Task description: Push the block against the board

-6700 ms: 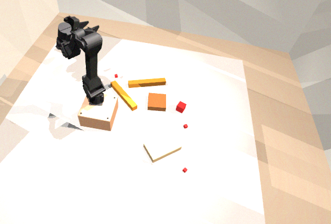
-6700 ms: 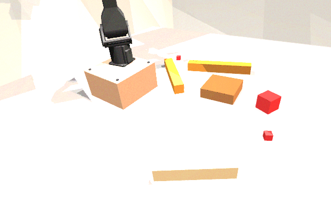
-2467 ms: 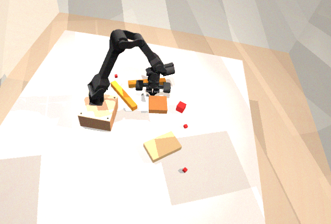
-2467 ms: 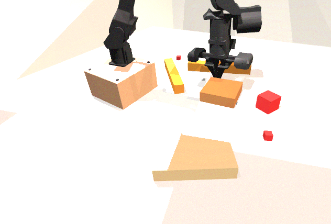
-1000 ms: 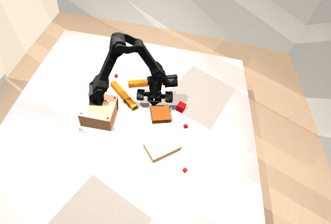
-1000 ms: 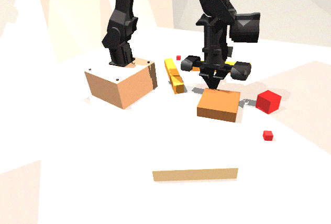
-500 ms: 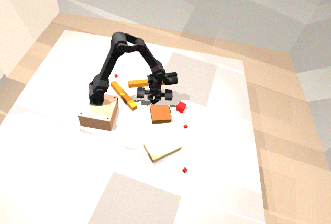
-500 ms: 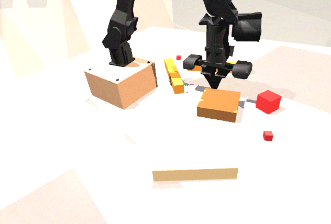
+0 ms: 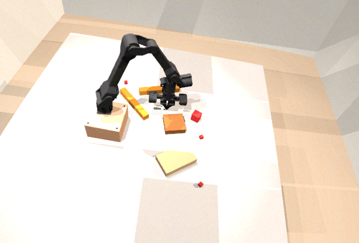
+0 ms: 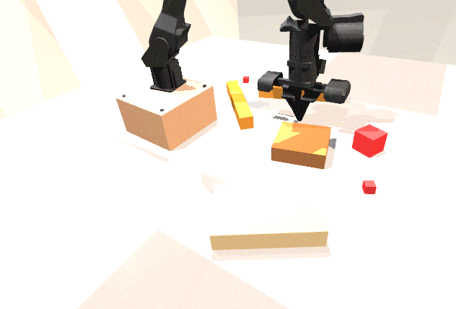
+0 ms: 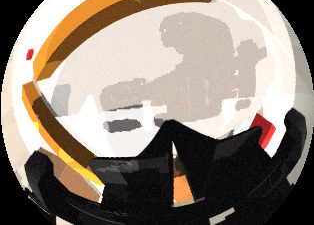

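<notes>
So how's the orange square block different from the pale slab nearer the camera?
The orange square block is a saturated orange, while the pale slab is cream coloured. The block's top looks square; the slab's outline is a plain oblong. The block lies right by the shut gripper; the slab lies well apart from it, with nothing nearby except a tiny red cube. Both lie flat and low.

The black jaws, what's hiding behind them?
Behind the shut jaws lies an orange bar flat on the table. Only its ends show; the gripper covers its middle.
</notes>
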Tool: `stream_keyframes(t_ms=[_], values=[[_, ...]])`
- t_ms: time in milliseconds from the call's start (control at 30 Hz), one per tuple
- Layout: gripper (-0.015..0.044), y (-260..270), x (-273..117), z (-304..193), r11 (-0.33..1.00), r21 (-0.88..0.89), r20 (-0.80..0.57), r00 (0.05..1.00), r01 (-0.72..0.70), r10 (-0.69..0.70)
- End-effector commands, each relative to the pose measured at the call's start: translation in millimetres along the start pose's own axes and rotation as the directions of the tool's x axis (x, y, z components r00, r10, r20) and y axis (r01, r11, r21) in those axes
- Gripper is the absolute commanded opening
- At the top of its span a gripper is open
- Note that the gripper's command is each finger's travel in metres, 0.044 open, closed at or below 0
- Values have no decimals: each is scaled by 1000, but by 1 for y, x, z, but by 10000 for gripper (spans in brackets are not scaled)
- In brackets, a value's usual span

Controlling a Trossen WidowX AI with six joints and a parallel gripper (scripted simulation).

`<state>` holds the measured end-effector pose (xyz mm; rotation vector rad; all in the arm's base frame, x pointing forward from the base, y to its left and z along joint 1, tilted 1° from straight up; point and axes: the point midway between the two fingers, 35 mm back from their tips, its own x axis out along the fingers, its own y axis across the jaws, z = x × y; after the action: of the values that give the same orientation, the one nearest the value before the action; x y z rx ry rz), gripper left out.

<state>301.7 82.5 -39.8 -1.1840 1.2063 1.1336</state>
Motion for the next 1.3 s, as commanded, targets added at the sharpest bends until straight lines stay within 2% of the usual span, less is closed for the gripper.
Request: stream_keyframes(t_ms=[0, 67, 200, 500, 633, 800, 867, 967, 1267], values=[[0, 0, 0, 6, 1000, 5, -4, 1000, -1, 2], [0, 0, -3, 3, 1000, 0, 0, 1000, 0, 0], [0, -1, -52, 4, 1000, 5, -4, 1000, -1, 1], [0, 2, -55, -6, 999, -45, -5, 1000, -2, 1], [0, 8, -55, -27, 987, -159, -6, 1000, -3, 2], [0, 9, -55, -28, 986, -164, -7, 1000, -3, 2], [0, 8, -42, -28, 986, -164, -7, 1000, -3, 2], [0, 9, -2, -29, 986, -164, -7, 1000, -3, 2], [0, 8, 1, -31, 986, -164, -7, 1000, -3, 2]])
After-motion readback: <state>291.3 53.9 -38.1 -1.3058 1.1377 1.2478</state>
